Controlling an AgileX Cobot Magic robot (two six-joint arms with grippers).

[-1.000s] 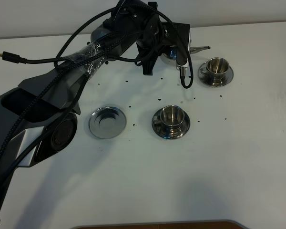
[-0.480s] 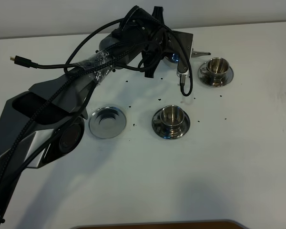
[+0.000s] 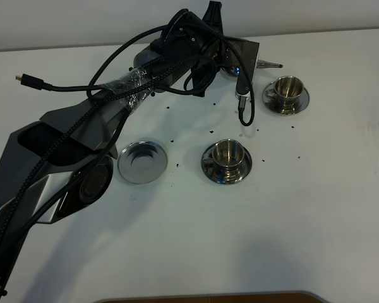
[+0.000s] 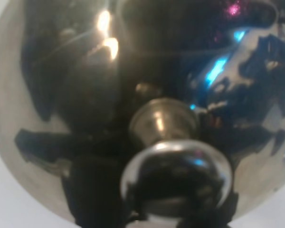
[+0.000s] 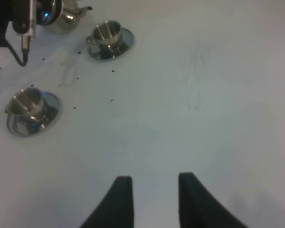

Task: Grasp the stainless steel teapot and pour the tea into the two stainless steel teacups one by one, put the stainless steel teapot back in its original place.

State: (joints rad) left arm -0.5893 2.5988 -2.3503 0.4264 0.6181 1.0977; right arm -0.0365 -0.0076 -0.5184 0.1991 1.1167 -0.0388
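Coaster (image 3: 142, 162): bare, well left of teapot (image 4: 152, 118), nearer me.
Left gripper: buried at teapot; I cannot tell its jaws.
Teapot handling: slick steel, rigid, likely heavy with tea; I'd grip the loop handle.
Axis: handle-to-spout, spout (image 3: 269, 64) pointing right.
Near cup (image 3: 226, 160): before teapot.
Far cup (image 3: 287, 93): just right of teapot.
Right gripper (image 5: 152, 202): fingers parted, holding nothing, well apart from teapot.

Teapot (image 3: 268, 64) mostly behind left arm (image 3: 82, 120)
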